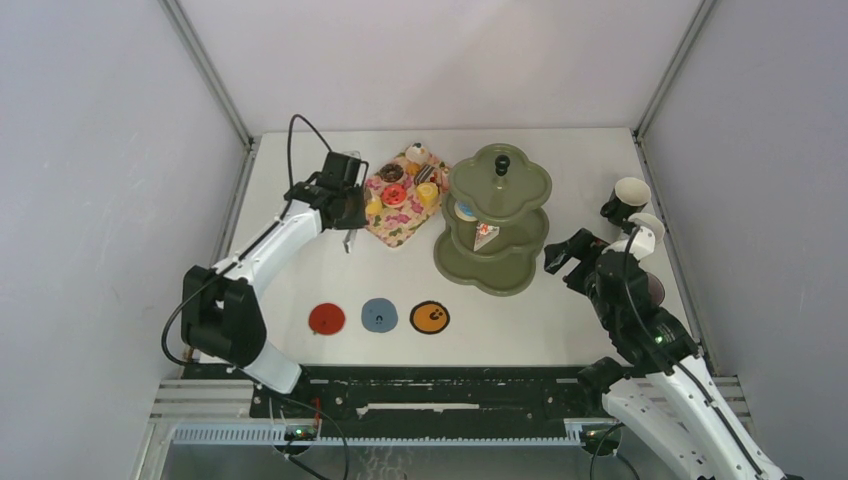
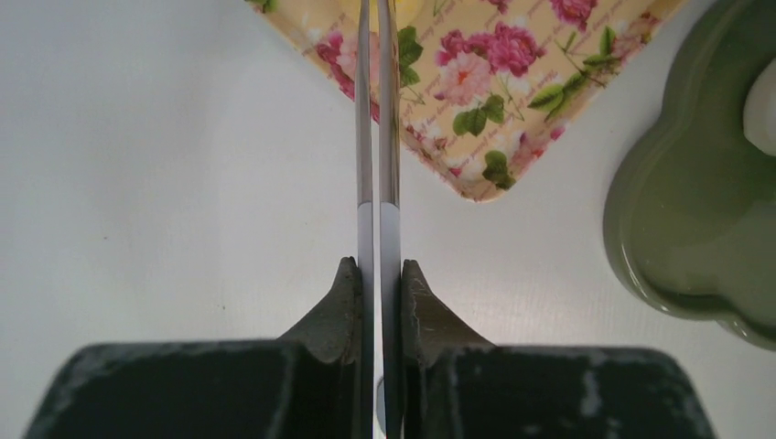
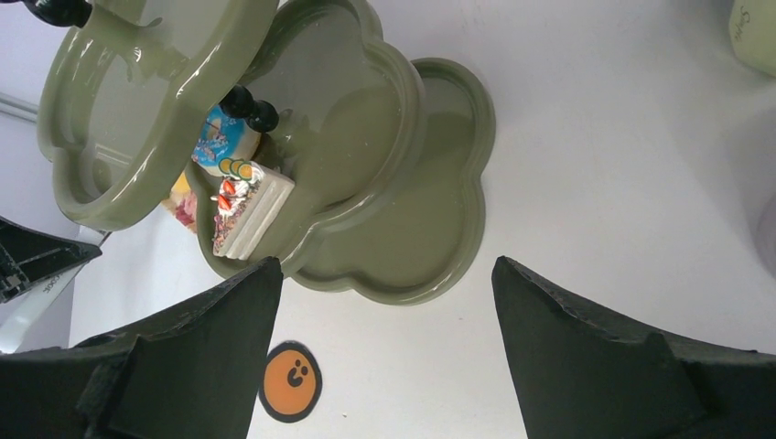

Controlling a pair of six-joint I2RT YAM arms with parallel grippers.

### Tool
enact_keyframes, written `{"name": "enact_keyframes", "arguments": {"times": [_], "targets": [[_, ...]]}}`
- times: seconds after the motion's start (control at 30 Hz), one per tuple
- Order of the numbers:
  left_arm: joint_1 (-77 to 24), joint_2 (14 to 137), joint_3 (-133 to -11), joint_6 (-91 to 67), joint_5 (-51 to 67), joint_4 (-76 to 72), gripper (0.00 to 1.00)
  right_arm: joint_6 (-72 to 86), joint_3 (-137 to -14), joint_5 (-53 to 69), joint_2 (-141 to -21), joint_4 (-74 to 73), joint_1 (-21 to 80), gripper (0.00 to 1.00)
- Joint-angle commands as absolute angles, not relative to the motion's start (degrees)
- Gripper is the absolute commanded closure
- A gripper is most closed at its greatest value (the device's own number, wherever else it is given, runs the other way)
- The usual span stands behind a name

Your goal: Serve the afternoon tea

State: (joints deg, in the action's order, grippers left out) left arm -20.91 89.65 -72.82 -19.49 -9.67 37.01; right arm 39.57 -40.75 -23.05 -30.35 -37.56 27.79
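- Olive-green 3-tier stand (image 1: 522, 268) w/ black knob (image 1: 502, 163) sits upright at centre-back of the counter (image 1: 300, 270), just R of the pink floral tray (image 1: 398, 236).
- Mid tier holds 2 treats near the centre post: a blue-iced donut (image 1: 465, 211) and a cake slice (image 1: 486, 236). They touch or nearly so, and the slice has red bits on top.
- Other treats are on the tray: choc donut (image 1: 392, 195), cupcake (image 1: 416, 153) at the far corner, yellow pieces (image 1: 428, 193), plus a few more too small to name.
- 3 mugs (image 1: 630, 192) are grouped at the counter's R edge, well apart from the tray. The far one is tilted w/ its pale inside showing, and the nearest is partly hidden by the R arm.
- L gripper (image 2: 377, 274) is pressed together on metal tongs (image 2: 377, 183). The 2 blades are squeezed almost flat to each other and reach over the tray's L edge. Tips run out of the wrist view, so can't tell if they pinch anything.
- R gripper (image 3: 386, 265) is spread wide, hovering just R of the stand's btm tier, between stand and mugs.
- Round coasters sit in a row toward the near side: red (image 1: 327, 319), blue (image 1: 379, 315), orange (image 1: 430, 318). The orange coaster is nearest the stand, not touching it.
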Motion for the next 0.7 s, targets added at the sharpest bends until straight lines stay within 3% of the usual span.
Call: {"name": "enact_keyframes", "arguments": {"times": [0.0,0.67], "targets": [[-21.3,82.7,-76.1,-17.2,-7.5,39.2,1.0,39.1,-41.2,-23.8,-29.3,-36.6,28.0,0.07],[-21.8,73.6,-71.8,-15.6,-4.3,38.0,1.0,40.0,-41.2,-23.6,-29.8,-36.9,28.0,0.07]]}}
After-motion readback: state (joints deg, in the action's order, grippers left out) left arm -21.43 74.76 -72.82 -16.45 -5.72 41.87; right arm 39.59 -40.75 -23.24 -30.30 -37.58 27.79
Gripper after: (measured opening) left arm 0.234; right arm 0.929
